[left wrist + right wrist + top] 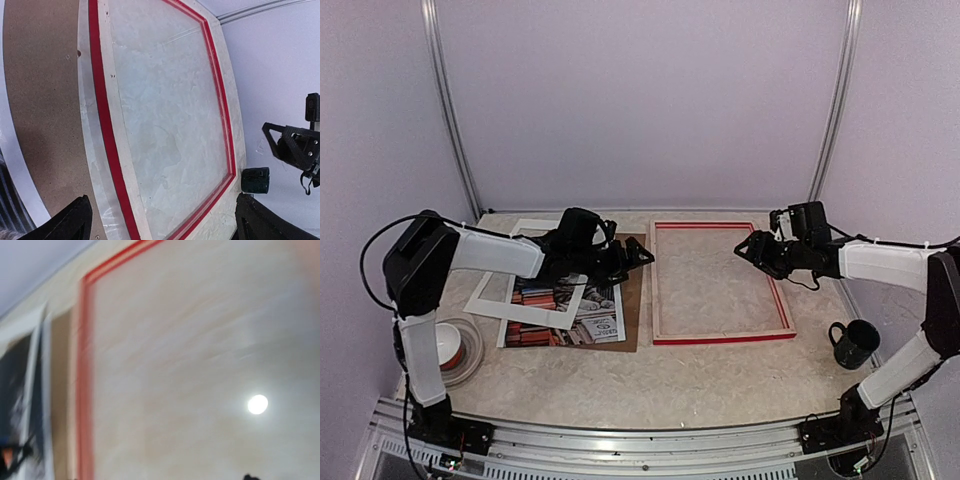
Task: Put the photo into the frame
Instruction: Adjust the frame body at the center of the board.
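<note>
Since the frame lies rear-side up, the print can drop straight into it from the back.

Overhead view, arm bases at 6 o'clock:
- Nearest, on the table (620, 385): clear round tub (455, 345) at 8 o'clock, dark mug (855, 343) at 4 o'clock. Both are well apart from the work.
- Next, at 9 o'clock: the photo (582, 310) lies flat on the brown backing board (632, 300). The white mat (485, 297) lies skewed across the photo's far-left part. My read is that the mat has to come off before the photo can be lifted cleanly.
- Just right of the pile, centre to 3 o'clock: the frame (720, 337), pale wood up with red showing at the edges. The table shows through its opening, with nothing loaded in it.
- Left gripper (638, 262) hovers over the backing board's far-right corner, by the frame's left rail. Its jaws are spread fully and hold nothing.
- Right gripper (748, 255) hangs over the frame's far-right area at 2 o'clock. The wrist view is blurred, but from overhead the jaws look parted with nothing between them. It is probably there to steady the frame.

Photo not yet in the frame.
</note>
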Motion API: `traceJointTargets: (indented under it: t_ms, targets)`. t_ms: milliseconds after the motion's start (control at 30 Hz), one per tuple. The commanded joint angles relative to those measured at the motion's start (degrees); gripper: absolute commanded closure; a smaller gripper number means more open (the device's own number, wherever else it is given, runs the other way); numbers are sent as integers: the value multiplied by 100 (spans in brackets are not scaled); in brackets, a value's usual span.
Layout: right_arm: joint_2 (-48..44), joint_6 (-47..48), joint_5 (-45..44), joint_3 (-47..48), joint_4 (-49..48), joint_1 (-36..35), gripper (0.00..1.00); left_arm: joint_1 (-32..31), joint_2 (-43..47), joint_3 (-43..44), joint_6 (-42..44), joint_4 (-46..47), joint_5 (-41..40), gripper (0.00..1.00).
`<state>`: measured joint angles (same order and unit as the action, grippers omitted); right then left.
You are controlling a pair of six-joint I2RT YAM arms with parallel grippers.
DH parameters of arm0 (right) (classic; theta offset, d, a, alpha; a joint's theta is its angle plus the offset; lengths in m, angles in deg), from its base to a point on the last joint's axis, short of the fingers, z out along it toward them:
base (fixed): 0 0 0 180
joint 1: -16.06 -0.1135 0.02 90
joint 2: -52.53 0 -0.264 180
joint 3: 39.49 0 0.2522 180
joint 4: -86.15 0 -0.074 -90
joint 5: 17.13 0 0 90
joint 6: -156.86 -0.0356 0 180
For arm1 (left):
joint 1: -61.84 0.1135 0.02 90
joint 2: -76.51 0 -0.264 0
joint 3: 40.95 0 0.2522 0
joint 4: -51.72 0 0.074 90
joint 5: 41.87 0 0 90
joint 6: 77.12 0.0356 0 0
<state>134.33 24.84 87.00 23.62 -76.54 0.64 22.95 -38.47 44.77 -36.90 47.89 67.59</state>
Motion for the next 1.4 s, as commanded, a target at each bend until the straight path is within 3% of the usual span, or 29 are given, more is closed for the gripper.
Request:
traceJointTargets:
  t_ms: [0,333,567,1367]
  targets:
    - [754,-39,558,388,-421,-820,30,72,709,-326,77,49,-182,1]
    - [2643,-439,1143,1402,-1166,-1782,29,92,1617,-724,277,-267,-528,1]
    - [3317,-474,1300,1983,-1171,-2102,29,117,1718,-912,261,-223,-541,1]
    - [4035,-460,1294,2470,-865,-2289,29,199,1596,-959,233,-111,-500,1]
